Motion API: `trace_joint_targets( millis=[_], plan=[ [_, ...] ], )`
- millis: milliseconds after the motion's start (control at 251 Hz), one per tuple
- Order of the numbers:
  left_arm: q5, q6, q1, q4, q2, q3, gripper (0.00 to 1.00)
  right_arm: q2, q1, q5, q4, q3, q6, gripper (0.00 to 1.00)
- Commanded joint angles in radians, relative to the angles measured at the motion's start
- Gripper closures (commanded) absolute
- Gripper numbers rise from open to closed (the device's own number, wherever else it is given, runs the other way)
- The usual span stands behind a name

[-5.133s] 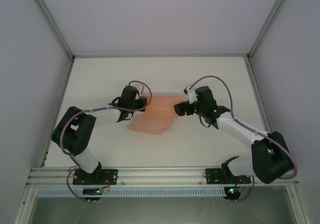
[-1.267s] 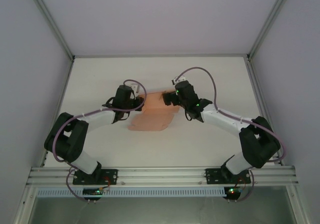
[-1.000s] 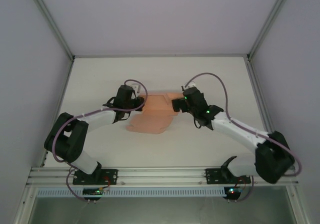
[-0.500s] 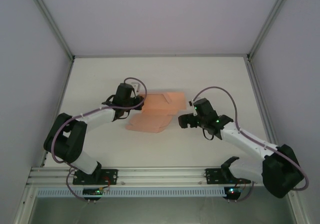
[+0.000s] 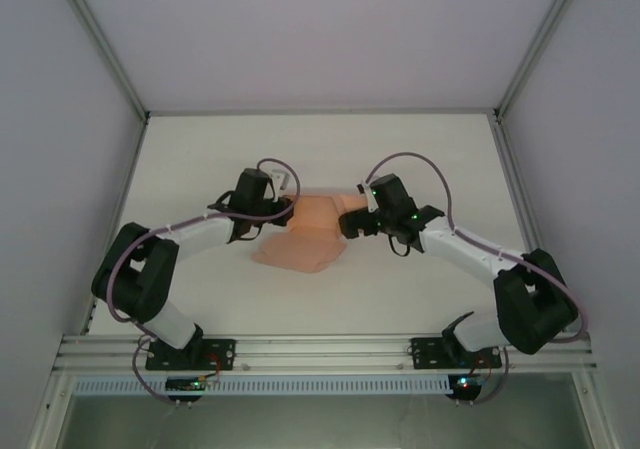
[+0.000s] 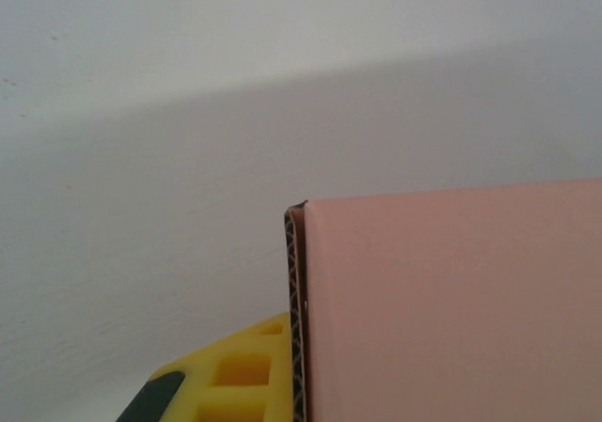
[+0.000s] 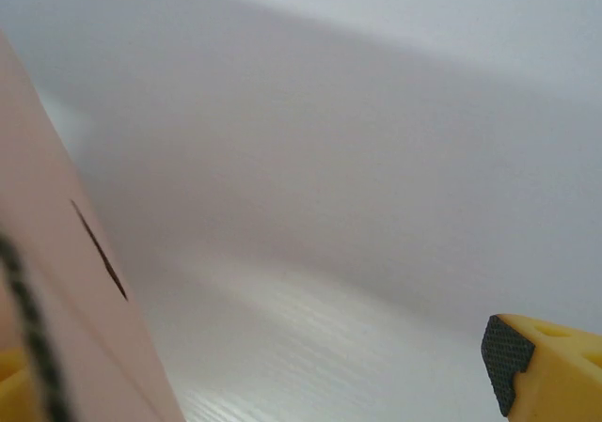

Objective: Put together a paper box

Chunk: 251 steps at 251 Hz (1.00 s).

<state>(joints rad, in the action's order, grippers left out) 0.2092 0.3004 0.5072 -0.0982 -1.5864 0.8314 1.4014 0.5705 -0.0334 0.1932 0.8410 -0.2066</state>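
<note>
Our left jaws clench the paper box [image 5: 312, 234] on the table [image 5: 400, 289] while our right jaws gape at its right edge, so a skewed push could buckle the thin card.

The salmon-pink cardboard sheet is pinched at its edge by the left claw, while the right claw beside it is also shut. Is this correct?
No: the right claw is open, its yellow fingers wide apart in the right wrist view. The left claw pinches the salmon-pink cardboard sheet.

White table [image 5: 420, 159], pale enclosure walls [image 5: 320, 29]
</note>
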Motion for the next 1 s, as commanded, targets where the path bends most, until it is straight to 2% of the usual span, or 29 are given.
trace_joint_targets(
  millis=[0, 176, 363, 459, 607, 774, 902, 998],
  plan=[
    [0.045, -0.026, 0.012, 0.009, -0.022, 0.053, 0.99, 0.047, -0.001, -0.013, -0.041, 0.049, 0.039, 0.01],
    [0.044, -0.004, 0.02, 0.001, -0.032, 0.066, 0.99, 0.119, 0.021, -0.006, -0.073, 0.083, 0.042, 0.01],
    [-0.011, 0.023, 0.022, 0.018, -0.031, 0.071, 0.99, 0.16, 0.061, 0.131, -0.039, 0.116, 0.034, 0.01],
    [-0.054, 0.019, 0.02, 0.042, -0.03, 0.072, 0.99, 0.118, 0.054, 0.131, -0.027, 0.101, 0.012, 0.01],
    [-0.069, 0.021, 0.013, 0.03, -0.015, 0.047, 0.99, -0.033, 0.032, 0.124, 0.009, 0.038, -0.005, 0.01],
    [-0.072, 0.024, -0.006, 0.026, 0.0, 0.035, 0.99, -0.269, -0.057, 0.041, 0.048, -0.078, 0.0, 0.01],
    [-0.066, 0.018, -0.011, 0.013, 0.015, 0.024, 0.99, -0.415, -0.199, -0.071, 0.079, -0.147, -0.026, 0.01],
    [-0.055, 0.012, -0.012, -0.007, 0.025, 0.011, 0.99, -0.449, -0.298, -0.151, 0.078, -0.188, -0.029, 0.01]
  ],
)
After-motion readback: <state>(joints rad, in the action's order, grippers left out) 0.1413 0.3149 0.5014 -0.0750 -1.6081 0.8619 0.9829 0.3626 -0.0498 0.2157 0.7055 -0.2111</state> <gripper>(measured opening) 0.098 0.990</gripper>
